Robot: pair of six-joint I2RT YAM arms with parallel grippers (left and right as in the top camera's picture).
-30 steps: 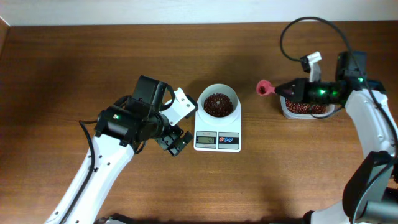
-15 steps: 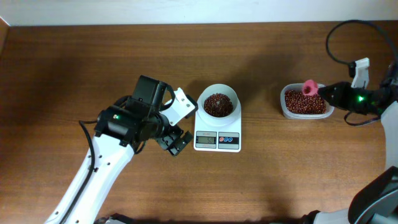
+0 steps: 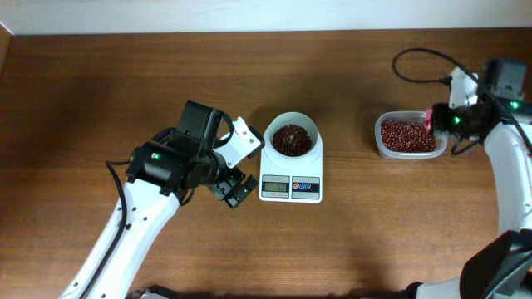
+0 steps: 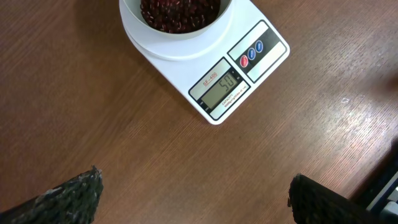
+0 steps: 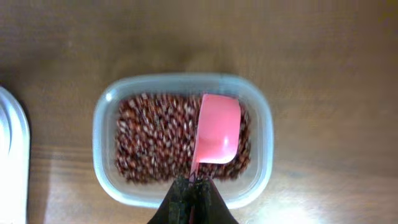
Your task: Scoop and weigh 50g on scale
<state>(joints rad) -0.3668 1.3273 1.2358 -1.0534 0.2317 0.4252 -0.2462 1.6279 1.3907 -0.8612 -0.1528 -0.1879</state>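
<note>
Fingertips of my right gripper (image 5: 194, 188), fully closed on the thin handle of a pink scoop (image 5: 217, 137). The handle is pinched at its very end, so the cup reaches out ahead of the tool. Scoop cup: no grains visible in it, poised over the stock beans (image 5: 149, 149) just ahead of the fingers, inside a clear tub (image 5: 102, 155). Whether it touches them I cannot tell. I judge it is held there so that any stray grains drop into the supply rather than onto the table (image 3: 374, 232).

Past the tub, well apart on the tool's left, stands the scale (image 3: 290, 188), carrying a white bowl (image 3: 272, 133). Weighed beans (image 3: 292, 139): a small, dark red-brown heap of tiny oval grains in the bowl's middle, with the white rim bare all round. The display appears to read fifty, so the portion looks complete.

My left gripper (image 4: 199, 199) hangs wide open and empty on the scale's far side, its camera looking at the display.
</note>
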